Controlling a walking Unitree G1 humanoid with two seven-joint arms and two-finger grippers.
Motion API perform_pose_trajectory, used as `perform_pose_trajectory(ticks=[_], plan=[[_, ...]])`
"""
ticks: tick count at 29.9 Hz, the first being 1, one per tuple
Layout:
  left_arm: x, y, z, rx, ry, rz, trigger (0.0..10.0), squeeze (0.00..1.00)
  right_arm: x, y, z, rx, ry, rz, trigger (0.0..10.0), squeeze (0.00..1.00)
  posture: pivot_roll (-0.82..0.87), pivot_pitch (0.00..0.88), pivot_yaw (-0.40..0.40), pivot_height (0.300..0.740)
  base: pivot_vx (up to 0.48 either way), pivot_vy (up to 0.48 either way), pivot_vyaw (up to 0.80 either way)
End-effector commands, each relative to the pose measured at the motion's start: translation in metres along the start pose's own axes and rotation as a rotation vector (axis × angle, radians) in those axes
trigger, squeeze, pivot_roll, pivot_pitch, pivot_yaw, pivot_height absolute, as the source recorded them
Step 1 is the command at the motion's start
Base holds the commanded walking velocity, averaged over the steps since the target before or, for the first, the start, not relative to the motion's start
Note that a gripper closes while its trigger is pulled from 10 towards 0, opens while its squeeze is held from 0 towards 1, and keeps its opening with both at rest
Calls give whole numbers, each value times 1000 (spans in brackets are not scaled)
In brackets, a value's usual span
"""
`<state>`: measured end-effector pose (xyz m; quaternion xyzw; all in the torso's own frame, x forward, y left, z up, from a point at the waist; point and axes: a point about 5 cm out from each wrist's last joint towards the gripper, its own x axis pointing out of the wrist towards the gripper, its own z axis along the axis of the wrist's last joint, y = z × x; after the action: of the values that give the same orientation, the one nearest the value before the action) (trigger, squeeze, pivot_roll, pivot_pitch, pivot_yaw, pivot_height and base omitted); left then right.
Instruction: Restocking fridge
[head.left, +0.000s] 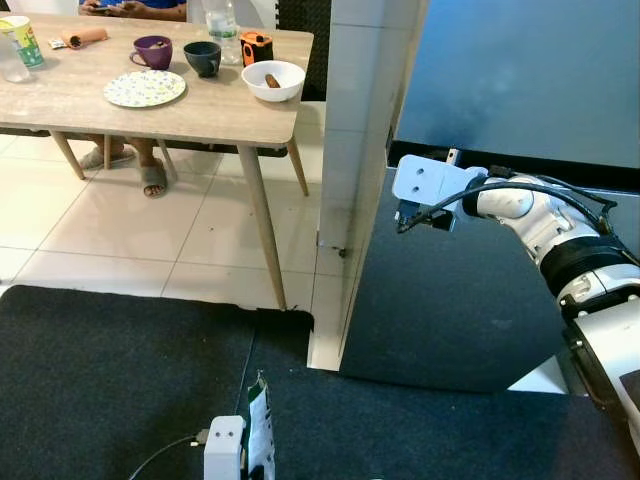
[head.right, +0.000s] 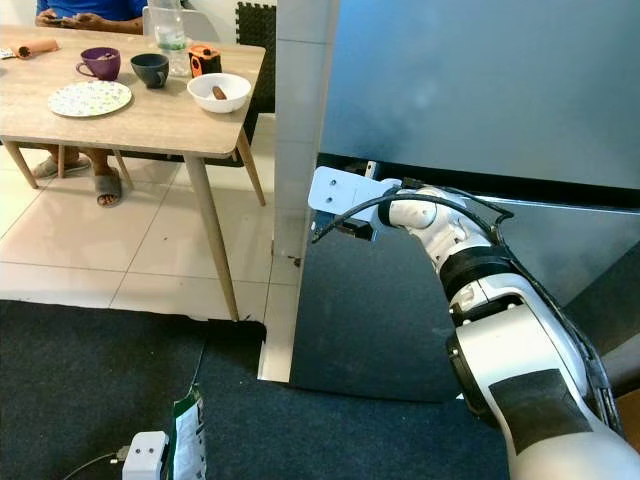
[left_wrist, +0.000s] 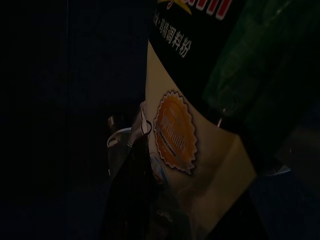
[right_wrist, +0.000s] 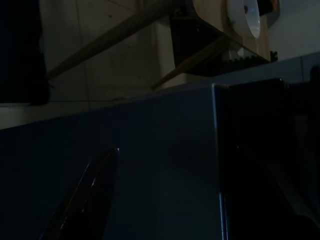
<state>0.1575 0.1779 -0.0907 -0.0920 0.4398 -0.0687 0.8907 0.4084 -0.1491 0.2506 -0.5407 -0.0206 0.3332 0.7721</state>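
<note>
1. Right gripper (head.right: 345, 228): we hold it at the left edge of the fridge (head.left: 520, 90), level with the dark seam (head.right: 520, 185) between the upper door and the lower door (head.right: 370, 320). Its wrist view looks along the lower door's blue face, with one black finger (right_wrist: 85, 200) lying close to that face. We cannot tell whether the jaws are parted or closed, nor whether they touch the door.

2. Key relation: the seam runs horizontally, directly beside the right gripper, and the door edge runs vertically just below it. We judge that the next move is a hook or pull at this corner to swing a door open. The right arm is by far the nearer to the fridge.

3. Left gripper (head.left: 240, 450): we carry it low, over the dark mat (head.left: 110, 380), well apart from the fridge. It is clenched on the packet (head.left: 261, 430), which stands upright on its long axis. The left wrist view shows the packet (left_wrist: 200, 130) close up, with a green and black top, a cream lower part and an orange seal.

4. Stock position: the packet is outside the fridge and both doors appear closed, so we judge that restocking has not yet begun.

5. Surroundings: a table (head.left: 60, 95) with a plate (head.left: 144, 88), cups and a white bowl (head.left: 273, 79) stands to the left, with a seated person's feet (head.left: 150, 178) beneath it. We judge that none of these bears on the door move.
</note>
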Motion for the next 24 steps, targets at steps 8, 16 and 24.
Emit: perform_pose_trajectory(ticks=[8,16,24], plan=[[-7,-2,-29,-26,103,-6,10000,0,-7,23,-9,-36,10,332,10000,0,-60,132,-100,740,0,0,0],[-6,-2,-27,-23,102,-6,10000,0,-7,9,0,-45,-34,253,10000,0,-62,119,-104,740,0,0,0],[-5,-4,-26,-30,93,-12,10000,0,-12,-19,10,55,-109,46,10000,0,-61,123,-107,740,0,0,0]])
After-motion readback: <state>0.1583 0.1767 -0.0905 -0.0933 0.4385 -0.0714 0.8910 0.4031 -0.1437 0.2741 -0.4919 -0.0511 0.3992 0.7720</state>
